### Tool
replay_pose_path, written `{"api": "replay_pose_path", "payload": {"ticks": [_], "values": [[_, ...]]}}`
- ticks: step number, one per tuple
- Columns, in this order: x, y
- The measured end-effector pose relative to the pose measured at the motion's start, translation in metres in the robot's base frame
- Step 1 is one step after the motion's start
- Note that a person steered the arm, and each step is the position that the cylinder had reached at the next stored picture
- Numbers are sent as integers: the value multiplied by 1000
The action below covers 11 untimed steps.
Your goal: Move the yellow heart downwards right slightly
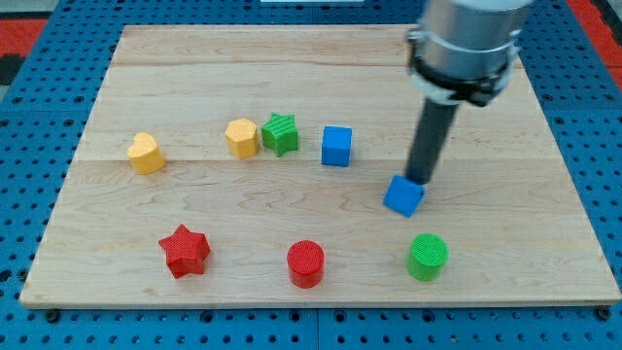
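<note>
Targeting: yellow heart [145, 153], lying far to the view's left of my tip [417, 181]
Tip: touching the tilted blue cube [403, 195]; no jaws fitted
Risk: yellow hexagon [242, 137] and green star [280, 133] could be knocked during the crossing
Bench: pale wood [544, 224], room left below-right of the heart

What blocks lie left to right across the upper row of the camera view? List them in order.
yellow heart → yellow hexagon → green star → blue cube → tilted blue cube, with my tip at its top edge.
</note>
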State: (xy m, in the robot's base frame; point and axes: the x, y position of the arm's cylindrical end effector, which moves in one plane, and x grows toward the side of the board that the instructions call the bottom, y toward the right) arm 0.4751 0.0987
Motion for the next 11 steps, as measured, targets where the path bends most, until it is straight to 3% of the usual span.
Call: {"api": "replay_pose_path", "payload": {"ticks": [2,4,5,6,7,9,11], "values": [[-50,35],[-82,-101],[-100,-113],[-107,-164],[-104,-211],[-69,-235],[-69,-359]]}}
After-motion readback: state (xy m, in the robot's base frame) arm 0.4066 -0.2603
